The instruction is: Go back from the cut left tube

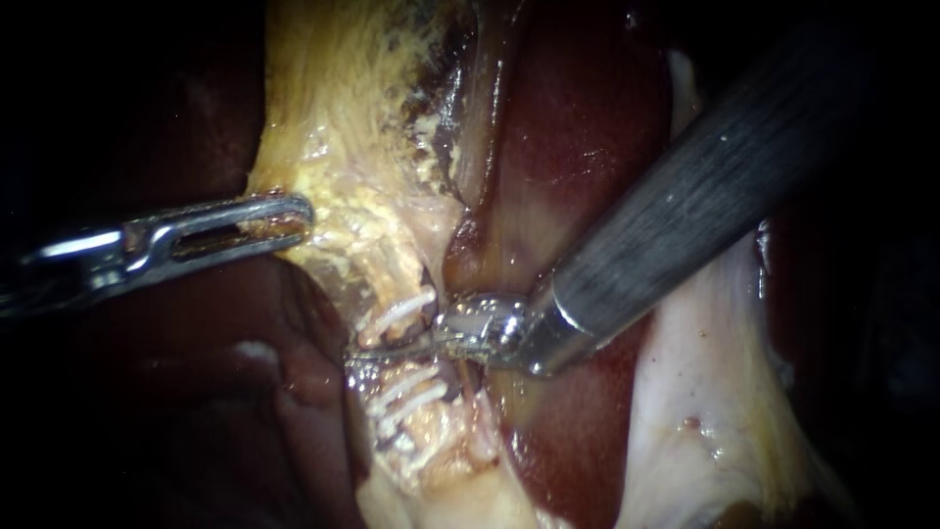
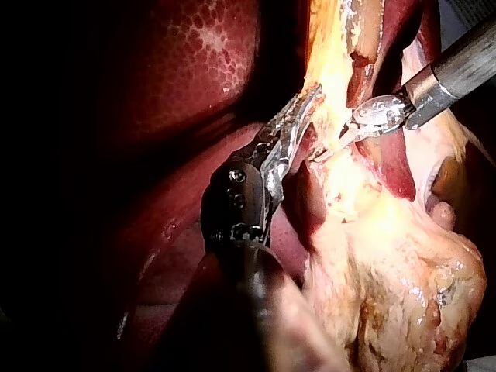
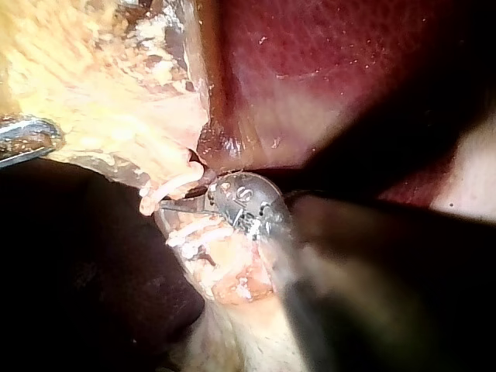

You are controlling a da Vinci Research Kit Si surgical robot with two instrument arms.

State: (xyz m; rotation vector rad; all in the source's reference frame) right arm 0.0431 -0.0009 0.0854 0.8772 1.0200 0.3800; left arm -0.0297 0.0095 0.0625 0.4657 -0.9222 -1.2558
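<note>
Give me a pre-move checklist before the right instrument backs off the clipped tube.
1. Clips either side of the cutting spot: ok. The upper clips and lower clips both sit on the tube.
2. Tube cut right through: cannot tell. The right instrument covers the spot.
3. Tip free of the clips: cannot tell. It lies close between the two groups.
4. Way back along its own shaft: ok. Nothing crosses it and the liver and a pale band of tissue show behind.
5. Left instrument out of the way: ok. It holds the yellow tissue, well apart from the right instrument.

Light pools centrally; the surroundings fall away into deep black shadow.
</note>
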